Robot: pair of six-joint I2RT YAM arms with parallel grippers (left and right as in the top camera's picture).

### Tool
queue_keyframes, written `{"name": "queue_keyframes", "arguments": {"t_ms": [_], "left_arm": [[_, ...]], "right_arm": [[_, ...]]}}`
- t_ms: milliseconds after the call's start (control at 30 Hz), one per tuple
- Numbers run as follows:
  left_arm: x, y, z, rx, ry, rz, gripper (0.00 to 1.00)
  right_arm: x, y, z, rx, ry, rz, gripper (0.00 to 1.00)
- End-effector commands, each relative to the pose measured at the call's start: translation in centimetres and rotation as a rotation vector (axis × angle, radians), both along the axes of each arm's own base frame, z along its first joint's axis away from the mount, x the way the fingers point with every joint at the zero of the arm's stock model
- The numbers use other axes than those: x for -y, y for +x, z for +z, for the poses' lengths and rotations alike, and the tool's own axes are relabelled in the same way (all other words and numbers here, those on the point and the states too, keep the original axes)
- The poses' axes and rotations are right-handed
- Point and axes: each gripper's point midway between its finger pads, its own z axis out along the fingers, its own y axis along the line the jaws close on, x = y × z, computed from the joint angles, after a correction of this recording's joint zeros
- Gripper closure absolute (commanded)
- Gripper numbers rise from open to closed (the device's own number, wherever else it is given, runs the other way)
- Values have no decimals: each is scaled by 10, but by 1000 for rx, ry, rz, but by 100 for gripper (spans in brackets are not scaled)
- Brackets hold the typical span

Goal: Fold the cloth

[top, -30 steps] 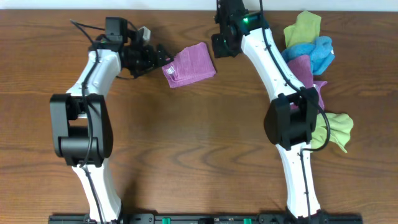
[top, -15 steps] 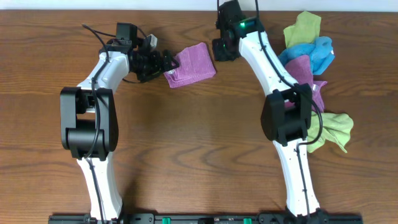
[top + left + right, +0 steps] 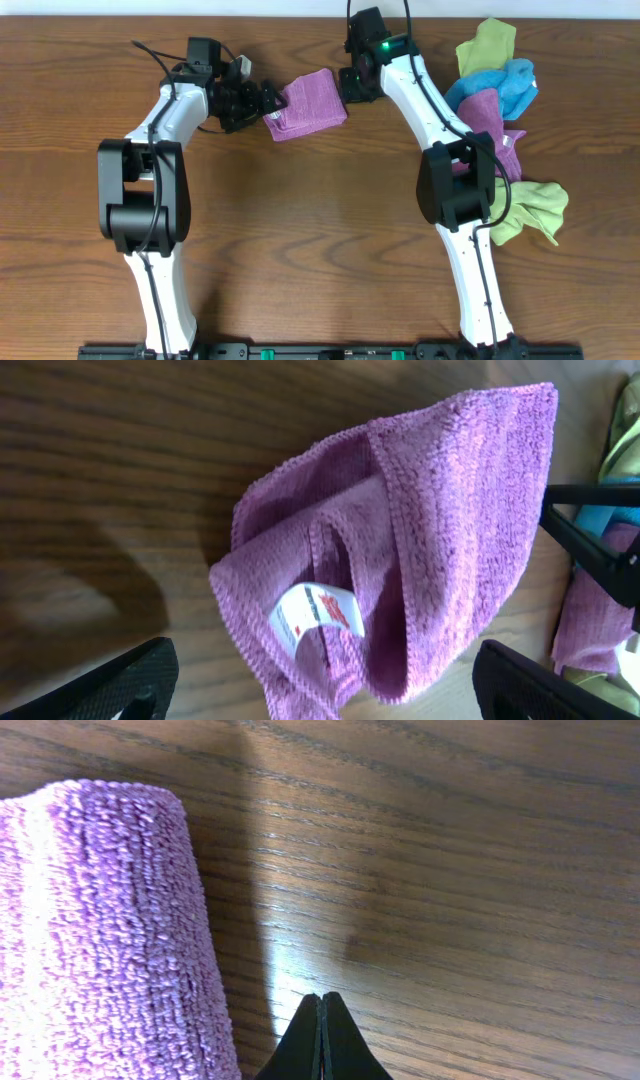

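A purple cloth (image 3: 308,102) lies folded into a small bundle at the back middle of the table, with a white tag (image 3: 318,618) at its left end. My left gripper (image 3: 266,100) is open at the cloth's left end; in the left wrist view the cloth (image 3: 420,540) lies on the table beyond its two fingertips (image 3: 330,680). My right gripper (image 3: 347,85) is shut and empty just off the cloth's right edge. In the right wrist view its closed tips (image 3: 321,1040) sit on bare wood beside the cloth (image 3: 100,930).
A pile of cloths lies at the right: a green one (image 3: 487,42), a blue one (image 3: 505,85), a purple one (image 3: 490,115) and a light green one (image 3: 535,210). The table is brown wood (image 3: 320,230).
My left arm came down slightly at the cloth's left end and has held there. My right gripper came down slightly toward the cloth's right edge. The cloth has not moved.
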Motion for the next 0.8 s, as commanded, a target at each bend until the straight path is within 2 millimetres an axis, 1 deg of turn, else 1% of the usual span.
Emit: {"name": "queue_keyframes", "arguments": {"t_ms": [0,200,333,433,600,767], "left_arm": [[3,-1,-17,-60,-43,27,5],[7,3,-18,-67,-75,45,5],[9,3,-18,-70,-79,48,5],[15,1,-18,-73,-79,39,5],[28,-1,-17,-68,-77,18,5],[31,-1,-18,-67,-71,17,5]], "right_arm": [[-3,-3,-20,-39,9,-10,99],[-15,-4,-25,-32,20,8,99],[-24,-4,-24,-24,42,19,99],[-36,-5,-23,-22,74,41,99],[-51,-12,-23,-24,75,69,99],[-54,-14,-23,-27,74,74,99]]}}
